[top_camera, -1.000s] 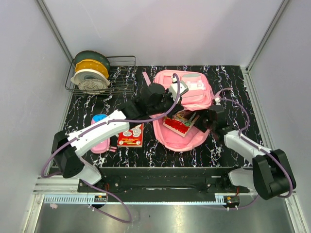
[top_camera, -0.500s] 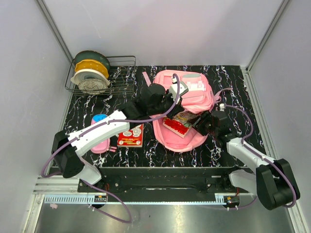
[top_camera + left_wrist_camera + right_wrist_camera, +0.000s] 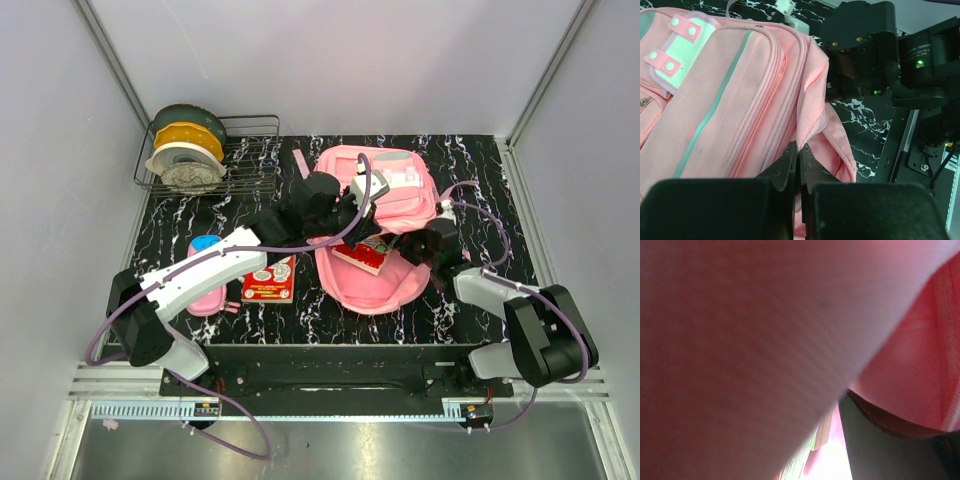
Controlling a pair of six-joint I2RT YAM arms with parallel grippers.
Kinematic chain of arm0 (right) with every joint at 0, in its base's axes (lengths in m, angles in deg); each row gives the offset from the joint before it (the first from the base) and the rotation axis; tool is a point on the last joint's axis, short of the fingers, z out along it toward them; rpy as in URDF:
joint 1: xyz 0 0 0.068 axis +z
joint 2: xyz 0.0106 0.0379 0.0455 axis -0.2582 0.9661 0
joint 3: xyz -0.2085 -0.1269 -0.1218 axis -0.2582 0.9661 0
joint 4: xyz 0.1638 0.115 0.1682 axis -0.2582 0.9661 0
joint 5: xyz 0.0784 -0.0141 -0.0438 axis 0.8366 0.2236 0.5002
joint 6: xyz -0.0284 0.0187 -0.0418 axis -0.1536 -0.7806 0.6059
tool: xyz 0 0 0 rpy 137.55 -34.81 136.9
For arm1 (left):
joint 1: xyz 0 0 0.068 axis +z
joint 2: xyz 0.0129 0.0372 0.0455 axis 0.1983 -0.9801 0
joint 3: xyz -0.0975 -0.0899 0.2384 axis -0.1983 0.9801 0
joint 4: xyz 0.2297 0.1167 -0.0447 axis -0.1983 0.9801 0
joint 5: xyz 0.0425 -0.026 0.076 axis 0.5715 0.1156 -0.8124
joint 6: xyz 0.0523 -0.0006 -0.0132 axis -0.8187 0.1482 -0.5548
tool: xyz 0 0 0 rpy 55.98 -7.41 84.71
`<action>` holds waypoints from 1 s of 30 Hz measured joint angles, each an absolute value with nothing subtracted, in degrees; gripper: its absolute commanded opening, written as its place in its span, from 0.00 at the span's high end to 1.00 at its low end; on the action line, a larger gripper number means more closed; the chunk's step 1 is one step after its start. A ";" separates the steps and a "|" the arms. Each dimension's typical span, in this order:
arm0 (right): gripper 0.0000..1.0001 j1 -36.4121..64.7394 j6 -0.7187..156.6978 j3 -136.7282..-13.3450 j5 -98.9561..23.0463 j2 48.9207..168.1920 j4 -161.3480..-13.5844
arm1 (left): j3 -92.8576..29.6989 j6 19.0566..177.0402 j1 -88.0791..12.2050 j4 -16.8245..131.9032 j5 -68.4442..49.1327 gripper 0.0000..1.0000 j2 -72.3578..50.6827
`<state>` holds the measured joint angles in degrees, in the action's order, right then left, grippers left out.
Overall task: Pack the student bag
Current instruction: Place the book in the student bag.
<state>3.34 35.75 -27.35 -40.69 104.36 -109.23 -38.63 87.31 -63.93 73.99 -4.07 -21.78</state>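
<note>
The student bag (image 3: 395, 190) lies flat in the middle of the table, a large pink backpack with its mouth toward me. My left gripper (image 3: 353, 212) is shut on the fabric rim of that mouth and holds it lifted; in the left wrist view the jaws (image 3: 799, 150) pinch a pink fold beside the bag's zip (image 3: 765, 105). A colourful book (image 3: 362, 253) lies partly inside the opening. My right gripper (image 3: 413, 245) is at the book's right edge. The right wrist view is filled by blurred pink fabric (image 3: 920, 370) and page edges (image 3: 812, 455), so its jaws are hidden.
A pink-and-blue pencil case (image 3: 205, 275) and a red booklet (image 3: 268, 280) lie left of the bag, under my left arm. A wire rack (image 3: 250, 150) with stacked dishes stands at the back left. Walls close in on both sides.
My right gripper has barely moved at the bag's mouth, and the book lies about where it was. The left gripper has kept its hold on the rim.
</note>
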 measured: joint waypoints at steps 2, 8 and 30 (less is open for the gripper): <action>0.26 3.34 38.83 -28.35 -40.67 105.93 -109.95 | -38.63 87.11 -63.93 73.95 -3.39 1.00 -21.78; 0.19 3.15 43.07 -31.70 -40.34 109.25 -110.41 | -38.63 86.89 -63.88 73.82 -2.61 1.00 -21.78; 0.35 3.89 38.96 -27.98 -36.38 121.97 -137.14 | -38.78 85.19 -63.60 73.51 3.30 1.00 -24.64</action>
<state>3.89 38.96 -27.98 -36.38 121.97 -137.14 -38.78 85.19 -63.60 73.51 3.30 -24.64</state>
